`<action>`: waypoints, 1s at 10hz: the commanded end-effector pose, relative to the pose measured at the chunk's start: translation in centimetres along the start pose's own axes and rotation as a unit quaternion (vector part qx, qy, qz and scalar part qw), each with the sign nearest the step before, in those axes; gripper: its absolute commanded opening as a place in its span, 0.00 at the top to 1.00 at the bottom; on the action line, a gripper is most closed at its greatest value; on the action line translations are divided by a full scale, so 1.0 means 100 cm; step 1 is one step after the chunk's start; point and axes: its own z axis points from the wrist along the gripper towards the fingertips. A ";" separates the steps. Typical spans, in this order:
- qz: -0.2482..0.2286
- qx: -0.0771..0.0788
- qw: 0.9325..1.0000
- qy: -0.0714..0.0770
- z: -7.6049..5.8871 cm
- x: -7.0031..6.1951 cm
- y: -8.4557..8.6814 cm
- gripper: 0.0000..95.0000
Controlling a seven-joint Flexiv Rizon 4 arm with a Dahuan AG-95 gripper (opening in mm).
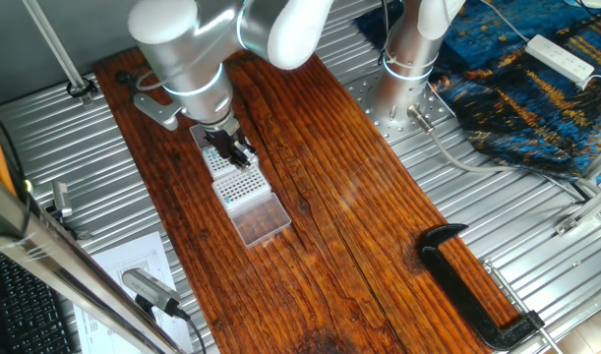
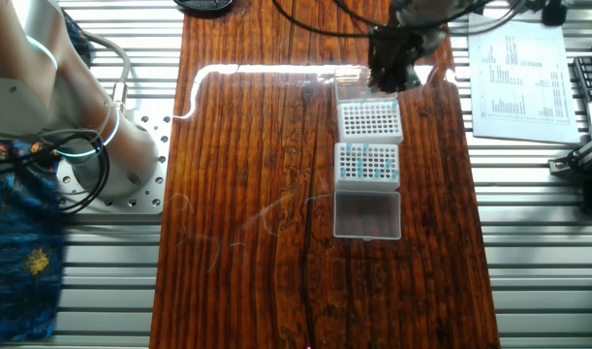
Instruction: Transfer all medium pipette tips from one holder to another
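Note:
Two pipette tip holders stand end to end on the wooden board. The nearer holder [image 2: 367, 162] [image 1: 239, 183] carries the medium pipette tips [image 2: 358, 155], seen as small teal dots scattered over its grid. Its clear lid [image 2: 367, 214] [image 1: 261, 219] lies open flat beside it. The other holder [image 2: 370, 121] shows a plain white grid of holes. My gripper [image 2: 388, 76] [image 1: 235, 150] hangs well above that white holder's far end, and in one fixed view it hides most of the holder. Its dark fingers look close together; I cannot make out a tip between them.
A black clamp [image 1: 477, 287] grips the board's edge at one end. The arm's base [image 2: 107, 145] [image 1: 410, 59] stands on the metal table beside the board. A printed sheet [image 2: 520, 78] lies on the other side, and a white power strip [image 1: 562, 57] rests on blue cloth.

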 end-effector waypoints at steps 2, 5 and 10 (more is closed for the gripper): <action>-0.038 0.005 0.999 0.001 -0.011 0.003 -0.027 1.00; -0.066 0.011 0.998 0.003 -0.017 0.004 -0.057 1.00; -0.076 0.033 0.997 0.000 0.000 -0.005 -0.068 1.00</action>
